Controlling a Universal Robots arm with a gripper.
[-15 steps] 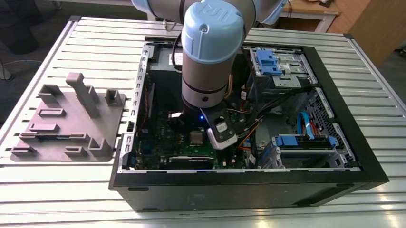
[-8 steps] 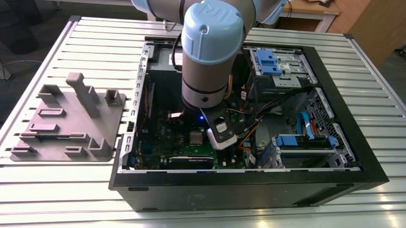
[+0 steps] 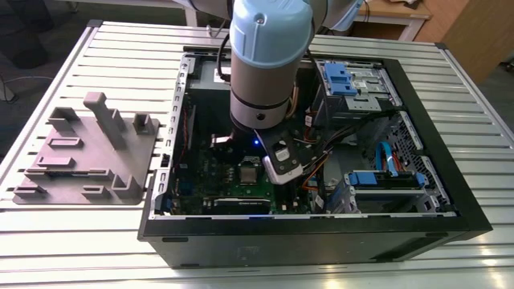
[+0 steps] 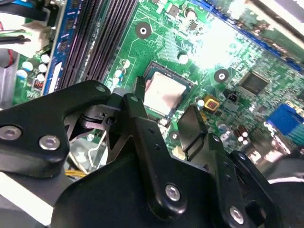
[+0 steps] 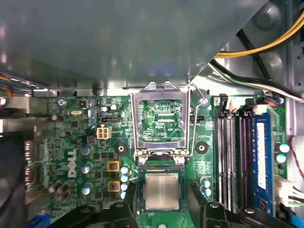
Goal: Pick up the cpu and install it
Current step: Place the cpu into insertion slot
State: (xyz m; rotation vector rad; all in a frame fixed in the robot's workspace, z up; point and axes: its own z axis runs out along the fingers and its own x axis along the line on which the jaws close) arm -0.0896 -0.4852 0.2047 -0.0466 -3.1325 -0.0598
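Observation:
The cpu (image 5: 162,191) is a small pale silver square lying flat in its socket on the green motherboard (image 5: 71,142); it also shows in the second wrist view (image 4: 164,94) and the exterior view (image 3: 247,174). My gripper (image 5: 162,203) hovers just over it, open, with one black finger (image 5: 130,199) on each side of the chip and a small gap to it. In the second wrist view the gripper (image 4: 164,103) straddles the chip the same way. The socket's metal load frame (image 5: 161,118) stands flipped up beside the cpu.
The arm (image 3: 261,72) reaches down into an open black computer case (image 3: 321,241) on a slatted metal table. Memory slots (image 5: 232,156), yellow and black cables (image 5: 266,42) and a grey metal wall (image 5: 118,38) crowd the socket. A grey fixture (image 3: 88,150) sits outside the case.

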